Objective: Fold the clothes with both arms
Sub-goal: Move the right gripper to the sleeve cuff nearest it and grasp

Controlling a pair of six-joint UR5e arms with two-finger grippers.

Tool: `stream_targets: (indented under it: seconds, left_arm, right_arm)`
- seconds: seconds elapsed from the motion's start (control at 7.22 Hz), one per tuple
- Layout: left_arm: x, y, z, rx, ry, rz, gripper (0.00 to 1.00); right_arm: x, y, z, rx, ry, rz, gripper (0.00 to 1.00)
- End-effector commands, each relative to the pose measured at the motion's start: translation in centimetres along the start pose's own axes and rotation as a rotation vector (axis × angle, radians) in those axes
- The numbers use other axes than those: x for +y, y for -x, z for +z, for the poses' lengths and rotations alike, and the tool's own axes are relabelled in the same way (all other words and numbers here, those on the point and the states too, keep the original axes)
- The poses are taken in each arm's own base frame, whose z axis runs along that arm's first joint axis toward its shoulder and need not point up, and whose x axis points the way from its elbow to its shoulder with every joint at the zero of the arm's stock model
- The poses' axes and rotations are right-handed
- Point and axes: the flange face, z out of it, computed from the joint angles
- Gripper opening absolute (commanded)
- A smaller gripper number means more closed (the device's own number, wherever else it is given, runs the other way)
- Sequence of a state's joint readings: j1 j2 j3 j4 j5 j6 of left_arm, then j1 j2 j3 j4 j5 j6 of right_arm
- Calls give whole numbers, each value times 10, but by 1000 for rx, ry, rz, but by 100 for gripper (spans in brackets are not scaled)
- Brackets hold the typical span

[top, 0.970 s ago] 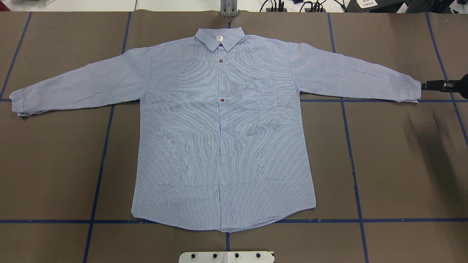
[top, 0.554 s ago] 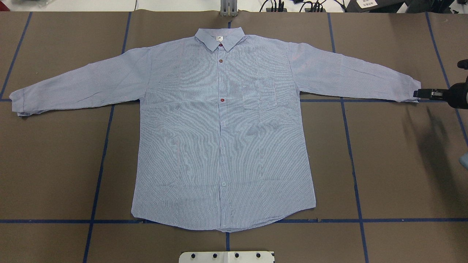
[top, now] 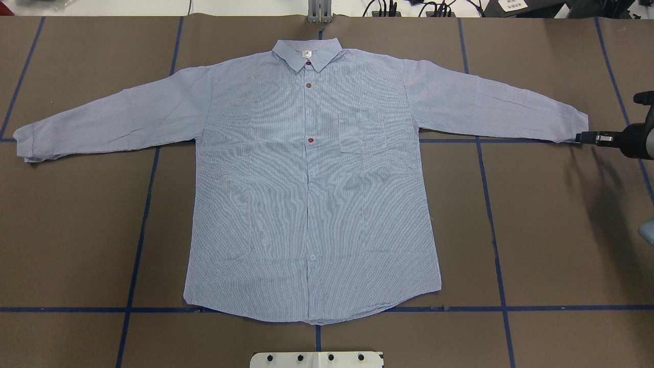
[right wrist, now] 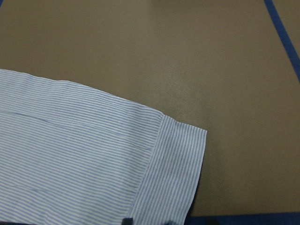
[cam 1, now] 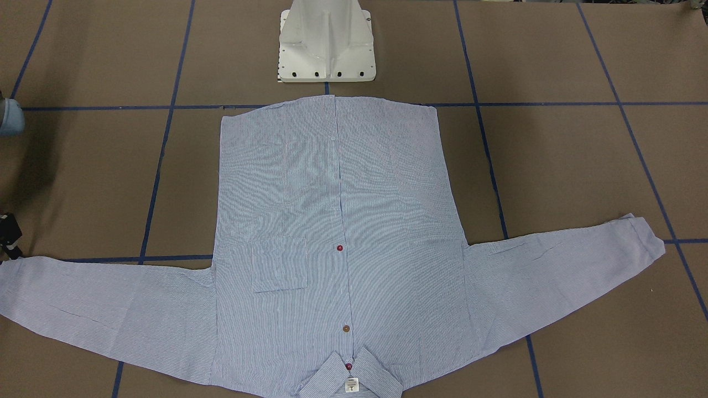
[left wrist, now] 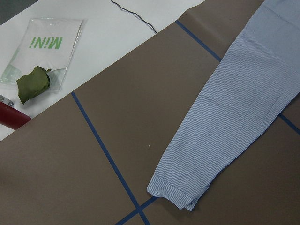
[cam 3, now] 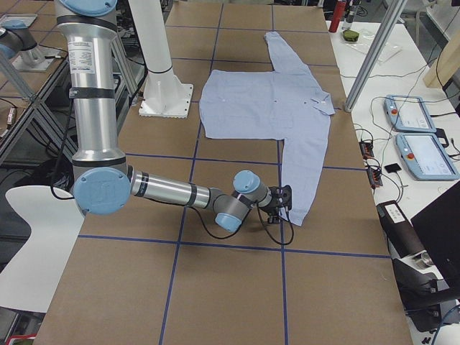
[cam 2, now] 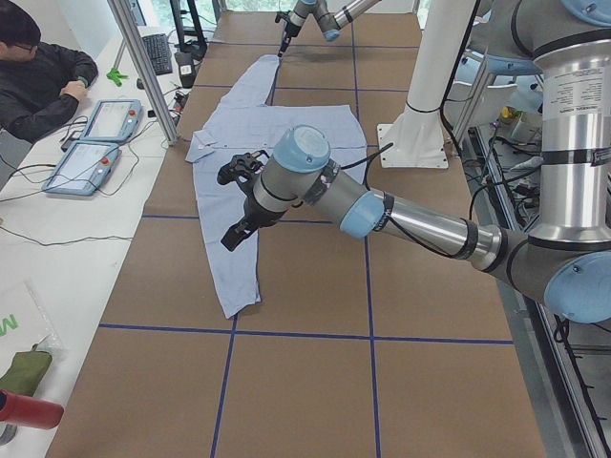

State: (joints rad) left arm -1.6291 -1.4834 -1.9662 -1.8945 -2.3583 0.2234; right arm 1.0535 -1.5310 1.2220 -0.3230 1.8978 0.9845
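Observation:
The light blue striped shirt (top: 306,194) lies flat and front up on the brown table, collar at the far side, both sleeves spread out. My right gripper (top: 579,138) is low at the table, its tips at the near corner of the right cuff (top: 575,125). In the right wrist view the cuff (right wrist: 173,168) fills the lower left; the gripper is partly open and closing. My left gripper (cam 2: 232,237) shows only in the exterior left view, hovering above the left sleeve; I cannot tell if it is open. The left cuff (left wrist: 173,192) lies flat.
The white pedestal base (cam 1: 326,44) stands at the near edge by the shirt's hem. Blue tape lines (top: 138,245) cross the table. An operator (cam 2: 38,76) and teach pendants (cam 2: 95,143) are at a side desk. A plastic bag (left wrist: 37,56) lies beyond the table's left end.
My right gripper has come down until its tips reach the right cuff's corner. The shirt has not moved.

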Motion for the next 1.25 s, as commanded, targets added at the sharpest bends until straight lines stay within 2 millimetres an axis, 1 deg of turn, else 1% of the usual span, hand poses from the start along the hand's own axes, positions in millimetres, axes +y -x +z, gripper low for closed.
stream_targets:
  seconds: [0.0,0.14,0.42,0.55,0.69,0.83,0.97,1.11]
  left_arm:
    - [0,0,0,1,0,1,100]
    - [0,0,0,1,0,1,100]
    - [2,0,-1,0,0,0,100]
    - [2,0,-1,0,0,0,100]
    - [2,0,-1,0,0,0,100]
    - [2,0,-1,0,0,0,100]
    - [2,0,-1,0,0,0,100]
    - [2,0,-1,0,1,-1,100]
  right_arm:
    - [0,8,10,10,-11,-11,58]
    - [0,8,10,10,-11,-11,56]
    - [0,7,12,13,-10,-12,46]
    - [0,7,12,13,-10,-12,21]
    - [-1,8,12,13,-10,-13,0]
    - [-1,9,12,9,-10,-17,0]
    - [-5,14,8,-4,-18,-17,0]
    - [-11,26,2,-25,-29,-20,0]
